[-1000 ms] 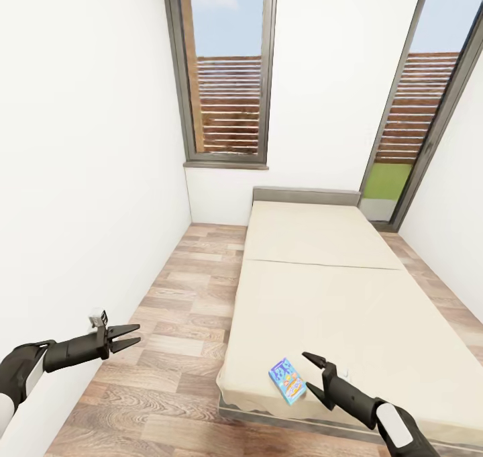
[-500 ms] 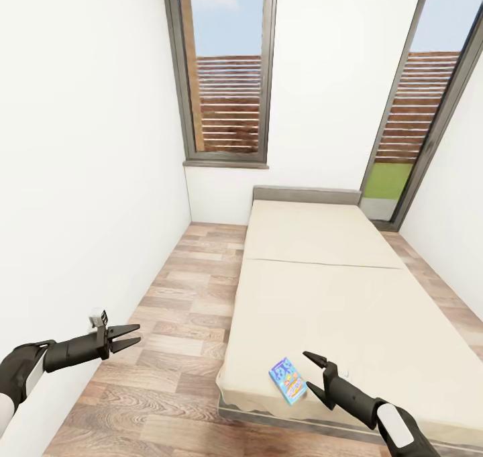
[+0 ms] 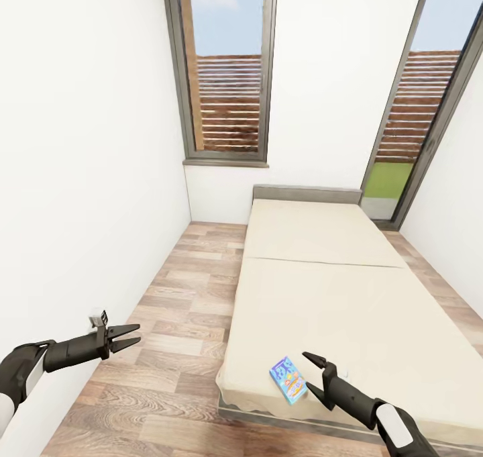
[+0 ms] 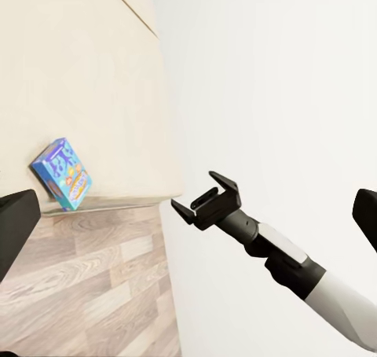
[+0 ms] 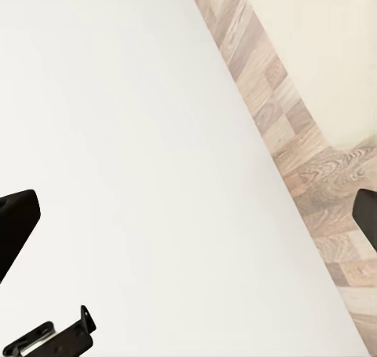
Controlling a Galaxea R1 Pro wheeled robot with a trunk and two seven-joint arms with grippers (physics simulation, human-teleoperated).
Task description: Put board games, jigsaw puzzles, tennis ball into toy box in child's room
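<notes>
Pale narrow bedroom; small blue printed board game box (image 3: 288,380) lies near the beige mattress (image 3: 349,309) corner; spread black right gripper (image 3: 310,374) is held up well clear of it; left gripper (image 3: 127,335) open.

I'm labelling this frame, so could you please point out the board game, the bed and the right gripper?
board game (image 3: 288,380), head view, middle of its colourful cover.
bed (image 3: 315,235), head view, bare mattress near the headboard.
right gripper (image 3: 310,375), head view, midway between its open fingertips.
</notes>
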